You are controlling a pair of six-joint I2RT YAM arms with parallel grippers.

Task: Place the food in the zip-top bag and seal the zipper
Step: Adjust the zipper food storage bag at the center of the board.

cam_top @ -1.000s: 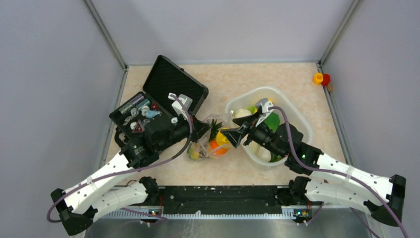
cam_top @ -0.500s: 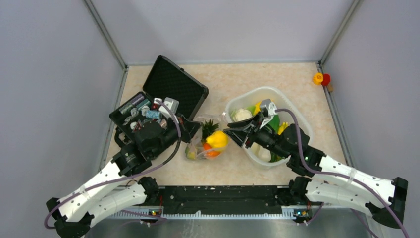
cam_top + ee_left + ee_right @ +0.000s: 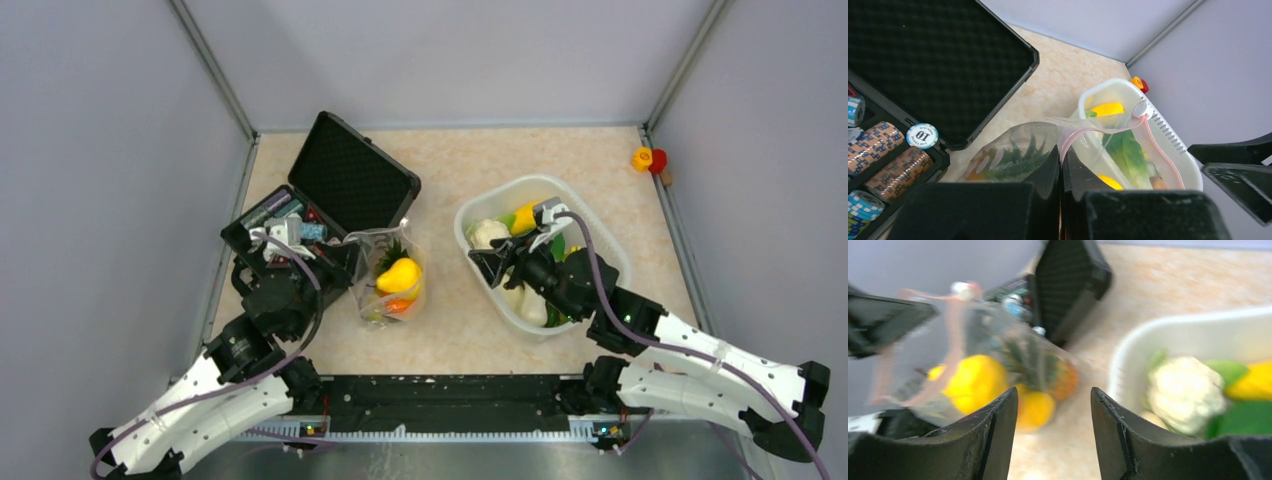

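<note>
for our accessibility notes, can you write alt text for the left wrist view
The shut left gripper pinches the pink zipper edge of the clear zip-top bag, a pineapple showing inside. Behind sits a white tub of toy food; an open black case of poker chips lies left.

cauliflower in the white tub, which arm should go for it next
Right. The right gripper is open and hangs over the tub, close beside the cauliflower. The left gripper is shut on the pink strip of the bag, holding the mouth up, so it probably should not let go.
</note>
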